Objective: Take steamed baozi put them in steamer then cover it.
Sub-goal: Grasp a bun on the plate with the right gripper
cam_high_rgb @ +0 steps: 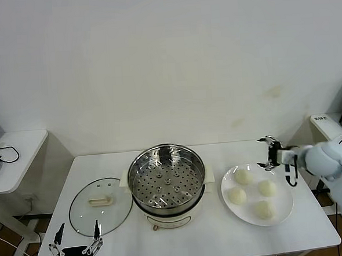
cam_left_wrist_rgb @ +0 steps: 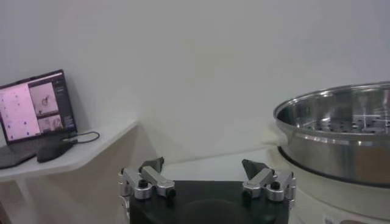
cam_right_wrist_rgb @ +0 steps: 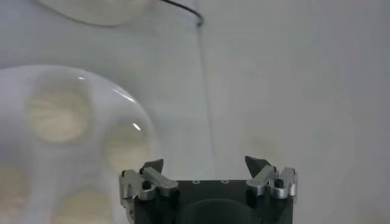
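While steamer (cam_high_rgb: 167, 183) sits empty, you're at first pick: four steamed baozi (cam_high_rgb: 242, 176) on plate (cam_high_rgb: 283, 211) right of steamer. Right gripper (cam_high_rgb: 269, 154) hovers by plate's far edge, jaws apart, holding nothing. Next: descend over nearest bun. Left gripper (cam_high_rgb: 77, 241) parked near cover (cam_high_rgb: 100, 206), jaws apart.

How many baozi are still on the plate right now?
4, all on the plate to the steamer's right: far-left, far-right, near-left, near-right. None in the steamer; none looks hidden.
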### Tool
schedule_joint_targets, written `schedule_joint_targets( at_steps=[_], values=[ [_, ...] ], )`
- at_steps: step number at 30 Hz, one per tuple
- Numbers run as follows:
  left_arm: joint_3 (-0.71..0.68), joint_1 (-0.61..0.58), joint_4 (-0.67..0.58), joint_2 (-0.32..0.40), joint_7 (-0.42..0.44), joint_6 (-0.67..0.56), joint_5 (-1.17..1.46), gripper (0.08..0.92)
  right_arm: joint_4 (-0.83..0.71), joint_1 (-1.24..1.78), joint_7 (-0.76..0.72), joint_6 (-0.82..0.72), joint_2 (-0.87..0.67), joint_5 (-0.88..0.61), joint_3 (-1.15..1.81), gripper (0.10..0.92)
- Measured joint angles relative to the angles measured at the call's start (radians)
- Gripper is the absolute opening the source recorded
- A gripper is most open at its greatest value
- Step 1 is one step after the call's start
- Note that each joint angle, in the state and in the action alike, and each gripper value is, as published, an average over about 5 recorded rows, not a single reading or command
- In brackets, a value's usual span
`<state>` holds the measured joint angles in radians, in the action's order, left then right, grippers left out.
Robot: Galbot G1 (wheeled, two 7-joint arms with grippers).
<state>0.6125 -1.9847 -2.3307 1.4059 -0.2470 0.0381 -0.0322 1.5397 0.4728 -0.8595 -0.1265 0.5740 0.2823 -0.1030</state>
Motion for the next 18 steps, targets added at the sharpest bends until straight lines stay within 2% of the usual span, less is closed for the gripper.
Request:
schedule_joint_targets(
  at_steps=[8, 18],
  values=[
    [0.019, 0.011, 0.001, -0.001, 0.002, 0.006, 0.001, 0.823, -0.107, -0.223, -0.116, 0.025, 0.008, -0.028, -0.311, 0.823],
    [0.041, 0.003, -0.006, 0.004, 0.001, 0.006, -0.004, 0.823, -0.229, -0.304, -0.138, 0.040, 0.078, -0.003, -0.456, 0.823]
  ],
)
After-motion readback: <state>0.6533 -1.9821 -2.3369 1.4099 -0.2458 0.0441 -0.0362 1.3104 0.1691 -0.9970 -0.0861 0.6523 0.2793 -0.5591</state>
